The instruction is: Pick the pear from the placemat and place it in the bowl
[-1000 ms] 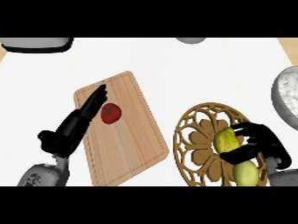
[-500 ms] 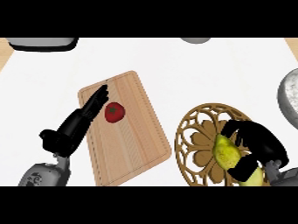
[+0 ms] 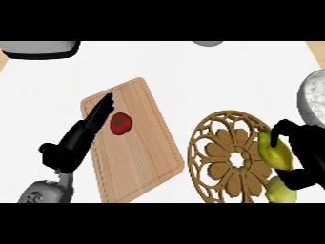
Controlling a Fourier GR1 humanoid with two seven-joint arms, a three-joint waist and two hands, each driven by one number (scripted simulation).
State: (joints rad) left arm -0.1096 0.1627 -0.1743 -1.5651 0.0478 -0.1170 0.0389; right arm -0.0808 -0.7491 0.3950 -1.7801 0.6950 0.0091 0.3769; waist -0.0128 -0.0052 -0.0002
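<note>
The yellow-green pear (image 3: pixel 273 151) is in my right hand (image 3: pixel 315 157), whose fingers and thumb curl round it and leave its middle in view; another yellow-green fruit (image 3: pixel 280 191) shows beneath the thumb. The held pear is over the right edge of the round openwork wooden placemat (image 3: pixel 225 157). The grey speckled bowl (image 3: pixel 322 101) sits at the right edge, just beyond the hand. My left hand (image 3: pixel 79 139) lies open, its straight fingers stretched over the left side of the cutting board.
A wooden cutting board (image 3: pixel 138 157) lies left of the placemat with a red tomato (image 3: pixel 120 123) on it, next to my left fingertips. A grey vessel (image 3: pixel 38 48) stands at the back left, and a small grey object (image 3: pixel 207 43) at the back middle.
My right hand has carried the pear a little to the right, from over the placemat's inner part to its right rim, nearer the bowl. The left hand stayed put.
</note>
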